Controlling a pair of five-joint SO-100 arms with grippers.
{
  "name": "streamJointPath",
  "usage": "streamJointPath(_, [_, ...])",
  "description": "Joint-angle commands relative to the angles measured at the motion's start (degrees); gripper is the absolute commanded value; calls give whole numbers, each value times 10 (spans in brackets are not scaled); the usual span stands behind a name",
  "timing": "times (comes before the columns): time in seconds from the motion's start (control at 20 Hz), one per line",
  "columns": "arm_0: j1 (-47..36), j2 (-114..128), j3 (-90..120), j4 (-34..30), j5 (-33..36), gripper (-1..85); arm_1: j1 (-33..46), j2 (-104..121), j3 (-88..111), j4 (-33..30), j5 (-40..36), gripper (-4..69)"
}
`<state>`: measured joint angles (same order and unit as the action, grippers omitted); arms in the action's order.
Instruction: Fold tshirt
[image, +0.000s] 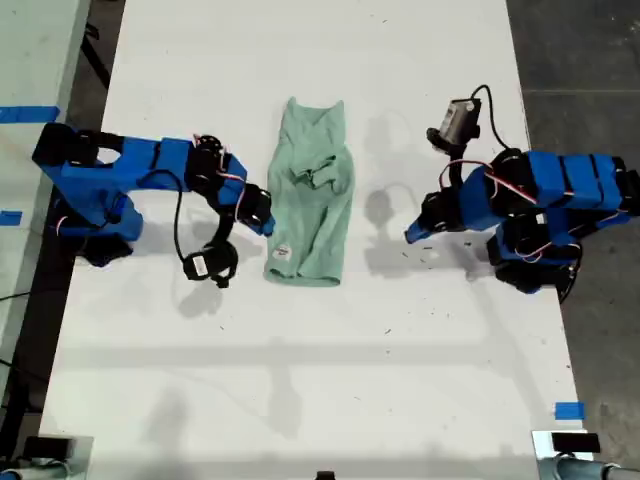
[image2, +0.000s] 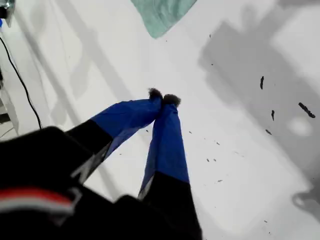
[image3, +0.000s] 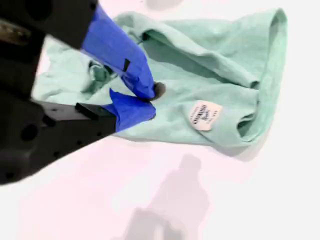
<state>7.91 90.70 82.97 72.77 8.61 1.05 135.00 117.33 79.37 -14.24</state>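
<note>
Mint tshirt (image: 312, 195) edge beside my second pincer (image3: 150, 100), slightly spread; first pincer (image2: 164, 98) pressed together.

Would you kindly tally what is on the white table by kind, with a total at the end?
T-shirts: 1, the tshirt, pale mint green, lying partly folded on the table
Neck labels: 1, a white label on the tshirt
Robot arms: 2, both blue, ending in my first gripper and my second gripper
Total: 4
</note>
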Motion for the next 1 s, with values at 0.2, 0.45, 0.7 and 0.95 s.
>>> streamJointPath(0.2, [10, 246, 62, 175, -36, 1, -6, -2, -32, -25, -1, -2])
streamJointPath(0.45, [45, 316, 201, 88, -86, 1, -8, -42, -64, -28, -3, -2])
streamJointPath(0.7, [49, 313, 209, 84, -86, 1, -10, -43, -68, -24, 2, -2])
streamJointPath(0.95, [54, 310, 218, 78, -89, 1, -11, -52, -76, -24, -2, -2])
